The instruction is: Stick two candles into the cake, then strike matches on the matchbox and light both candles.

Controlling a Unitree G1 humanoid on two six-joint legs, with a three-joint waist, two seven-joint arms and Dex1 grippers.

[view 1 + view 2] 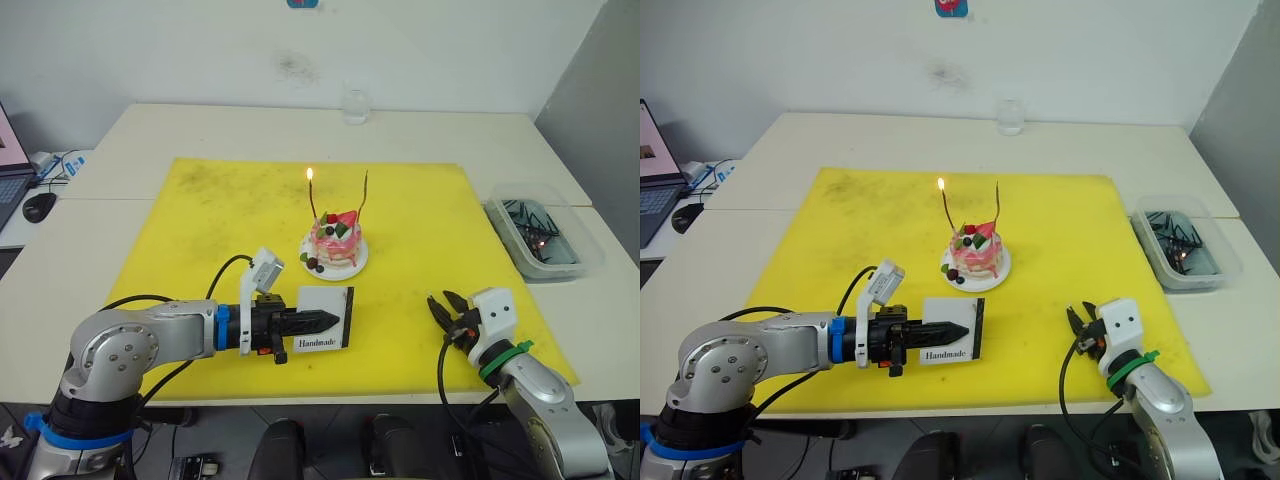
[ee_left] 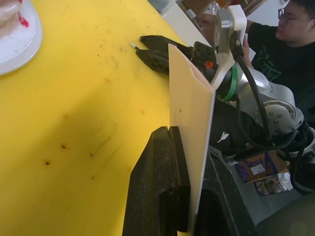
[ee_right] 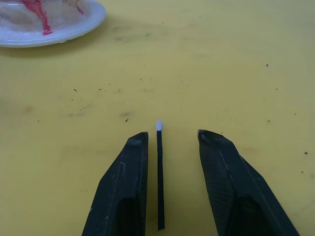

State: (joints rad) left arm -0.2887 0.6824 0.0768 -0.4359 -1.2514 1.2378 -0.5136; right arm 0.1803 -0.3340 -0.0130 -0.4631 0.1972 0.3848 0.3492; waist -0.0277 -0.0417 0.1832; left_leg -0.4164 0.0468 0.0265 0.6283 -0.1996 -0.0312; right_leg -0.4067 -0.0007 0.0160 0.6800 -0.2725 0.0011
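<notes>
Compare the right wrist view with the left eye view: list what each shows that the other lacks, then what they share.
Right wrist alone: a thin dark match with a pale head lying between the open right gripper fingers.
Left eye alone: two thin candles, one lit; the left gripper clamping the white "Handmade" matchbox.
Shared: the yellow mat and the cake's white plate.

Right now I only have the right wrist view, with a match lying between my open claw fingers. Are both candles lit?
Observer: No. The left candle has a flame; the right candle is unlit.
Operator: Where's the matchbox?
Observer: The left claw is shut on the matchbox, holding it upright in front of the cake.
Operator: Which way is the striking strip?
Observer: The black strip runs along the edge facing your right claw.
</notes>
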